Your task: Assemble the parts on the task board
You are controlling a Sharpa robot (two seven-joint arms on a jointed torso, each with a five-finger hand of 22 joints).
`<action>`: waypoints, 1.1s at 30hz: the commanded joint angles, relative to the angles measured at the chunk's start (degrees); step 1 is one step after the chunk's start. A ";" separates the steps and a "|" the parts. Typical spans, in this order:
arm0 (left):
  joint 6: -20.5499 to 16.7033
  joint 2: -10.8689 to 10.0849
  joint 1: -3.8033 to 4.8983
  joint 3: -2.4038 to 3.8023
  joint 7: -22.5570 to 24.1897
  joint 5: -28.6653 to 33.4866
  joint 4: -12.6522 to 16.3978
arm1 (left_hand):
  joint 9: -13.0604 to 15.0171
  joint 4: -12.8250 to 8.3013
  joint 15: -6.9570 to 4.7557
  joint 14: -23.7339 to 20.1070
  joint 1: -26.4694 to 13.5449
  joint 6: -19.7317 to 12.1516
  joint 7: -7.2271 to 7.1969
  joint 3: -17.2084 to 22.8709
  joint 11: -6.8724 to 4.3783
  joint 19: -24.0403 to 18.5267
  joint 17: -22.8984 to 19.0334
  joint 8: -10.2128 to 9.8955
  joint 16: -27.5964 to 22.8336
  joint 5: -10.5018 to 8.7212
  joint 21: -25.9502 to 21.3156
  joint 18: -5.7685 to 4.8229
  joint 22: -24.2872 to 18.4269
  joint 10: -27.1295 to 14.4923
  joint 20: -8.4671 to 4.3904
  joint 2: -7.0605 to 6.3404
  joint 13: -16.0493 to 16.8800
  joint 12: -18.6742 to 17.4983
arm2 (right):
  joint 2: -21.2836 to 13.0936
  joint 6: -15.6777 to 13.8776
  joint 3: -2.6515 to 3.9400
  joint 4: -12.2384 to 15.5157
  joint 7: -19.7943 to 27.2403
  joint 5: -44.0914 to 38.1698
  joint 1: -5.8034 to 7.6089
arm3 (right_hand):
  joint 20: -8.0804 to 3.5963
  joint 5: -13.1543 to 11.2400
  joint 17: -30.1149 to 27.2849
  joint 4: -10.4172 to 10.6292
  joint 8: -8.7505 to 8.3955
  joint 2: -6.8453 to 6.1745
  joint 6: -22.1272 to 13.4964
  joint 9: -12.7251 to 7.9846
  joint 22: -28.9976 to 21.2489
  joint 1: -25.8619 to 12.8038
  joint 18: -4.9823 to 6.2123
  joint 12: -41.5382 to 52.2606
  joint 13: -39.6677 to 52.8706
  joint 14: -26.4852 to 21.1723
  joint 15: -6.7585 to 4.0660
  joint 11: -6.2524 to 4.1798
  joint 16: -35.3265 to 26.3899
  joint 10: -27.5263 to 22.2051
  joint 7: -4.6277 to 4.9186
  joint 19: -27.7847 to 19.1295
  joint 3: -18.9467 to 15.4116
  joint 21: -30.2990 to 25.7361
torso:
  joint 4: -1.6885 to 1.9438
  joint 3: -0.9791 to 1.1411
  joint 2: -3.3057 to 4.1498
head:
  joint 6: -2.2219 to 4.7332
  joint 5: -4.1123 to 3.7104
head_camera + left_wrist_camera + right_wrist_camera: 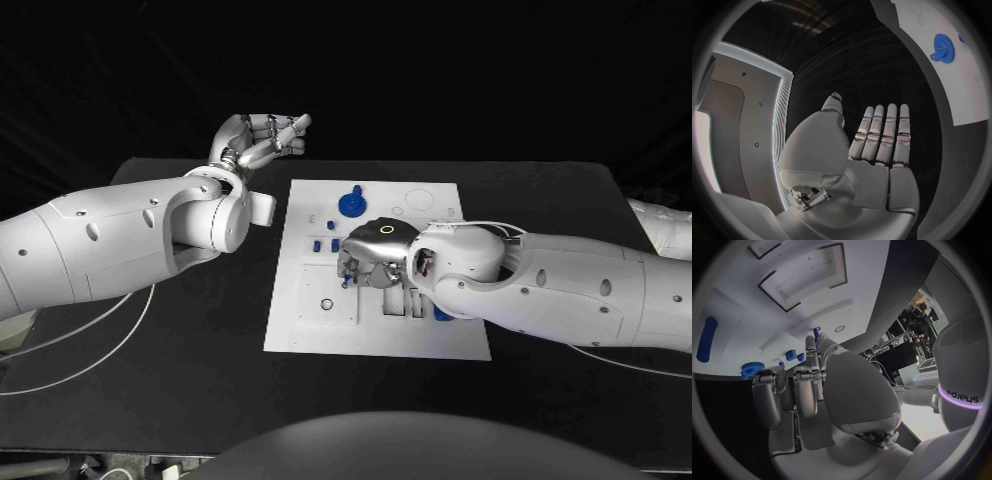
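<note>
Right silver many-fingered hand [372, 252] low over middle of white rectangular task board [378, 268] on black table [173, 330], fingers curled downward. Fingertips over board surface; a small blue piece is most likely pinched between them.

Left silver hand [263, 138] raised beyond far left corner of board, well apart from it, fingers [882, 132] straight and side by side, thumb apart, holding nothing.

Blue toothed gear [351, 205] seated on far part of board, just beyond right hand. Small blue pegs [316, 243] beside right hand on its left. Long blue bar [707, 338] lying flat, apart from gear.

Step judged: picking or seating a small piece mid-board, early in assembly. Next move likely needs fine fingertip alignment over a recess, then straight press down; left hand idle.
</note>
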 commanded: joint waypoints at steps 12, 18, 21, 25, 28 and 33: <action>0.63 -0.04 0.04 0.05 0.45 0.03 0.21 | 0.09 0.08 0.10 -0.38 0.05 -0.48 0.10 0.39 -0.11 0.42 -0.06 0.23 0.17 -0.23 -0.07 0.63 -0.06 -0.43 0.05 0.58 0.03 0.22 | 0.21 1.36 -0.10 -0.16 0.20 -0.19 -0.14 | 0.54 0.10 15.06 0.06 0.08 -0.11 -0.44 0.01 15.06 -0.36 -0.39 -0.29 -0.04 6.05 0.31 -0.07 0.23 -0.53 -0.10 6.00 0.26 0.26 | 0.04 0.02 0.02 | 0.01 -0.06; 0.71 0.01 0.04 0.05 0.46 0.03 0.14 | 0.09 0.08 0.10 -0.38 0.05 -0.48 0.10 0.39 -0.11 0.42 -0.06 0.23 0.17 -0.23 -0.07 0.63 -0.06 -0.43 0.05 0.58 0.03 0.22 | 0.23 0.59 -0.11 -0.03 0.36 -0.16 -0.17 | 0.55 0.13 15.06 0.04 0.08 -0.03 -0.41 0.01 15.06 -0.33 -0.39 -0.28 -0.03 6.05 0.29 -0.10 0.23 -0.54 -0.14 6.00 0.36 0.26 | 0.00 0.03 0.01 | 0.01 -0.18; 0.75 0.05 0.04 0.05 0.46 0.03 0.08 | 0.09 0.08 0.10 -0.38 0.05 -0.48 0.10 0.39 -0.11 0.42 -0.06 0.23 0.17 -0.23 -0.07 0.63 -0.06 -0.43 0.05 0.58 0.03 0.22 | 0.19 0.22 -0.11 0.04 0.51 -0.14 -0.21 | 0.55 0.13 15.06 0.04 0.08 -0.03 -0.41 0.01 15.06 -0.33 -0.39 -0.28 -0.03 6.05 0.29 -0.10 0.23 -0.54 -0.14 6.00 0.36 0.26 | 0.04 0.01 0.04 | 0.01 -0.33; 0.80 0.09 0.04 0.05 0.44 0.03 0.02 | 0.09 0.08 0.10 -0.38 0.05 -0.48 0.10 0.39 -0.11 0.42 -0.06 0.23 0.17 -0.23 -0.07 0.63 -0.06 -0.43 0.05 0.58 0.03 0.22 | 0.03 -0.13 -0.11 0.15 0.59 0.05 -0.30 | 0.55 0.15 15.06 0.03 0.09 0.00 -0.36 0.02 15.06 -0.31 -0.39 -0.26 -0.03 6.05 0.28 -0.13 0.23 -0.52 -0.16 6.00 0.42 0.26 | 0.01 0.03 0.03 | 0.01 -0.18; 0.81 0.11 0.04 0.05 0.43 0.03 -0.02 | 0.09 0.08 0.10 -0.38 0.05 -0.48 0.10 0.39 -0.11 0.42 -0.06 0.23 0.17 -0.23 -0.07 0.63 -0.06 -0.43 0.05 0.58 0.03 0.22 | -0.08 -0.20 -0.11 0.14 0.64 0.41 -0.34 | 0.55 0.16 15.06 0.03 0.10 0.02 -0.35 0.02 15.06 -0.32 -0.39 -0.25 -0.02 6.05 0.28 -0.13 0.23 -0.51 -0.15 6.00 0.44 0.26 | 0.07 0.03 0.09 | 0.01 -0.23; 0.86 0.16 0.04 0.05 0.40 0.03 -0.09 | 0.09 0.08 0.12 -0.48 0.07 -0.57 0.12 0.37 -0.10 0.42 -0.32 0.26 0.32 -0.21 -0.08 0.63 -0.32 -0.53 0.06 0.70 0.03 0.33 | -0.17 -0.07 -0.12 0.18 0.69 0.67 -0.38 | 0.55 0.16 15.06 0.03 0.10 0.02 -0.35 0.02 15.06 -0.32 -0.39 -0.25 -0.02 6.05 0.28 -0.13 0.23 -0.51 -0.15 6.00 0.44 0.26 | 0.01 0.04 0.04 | 0.01 -0.15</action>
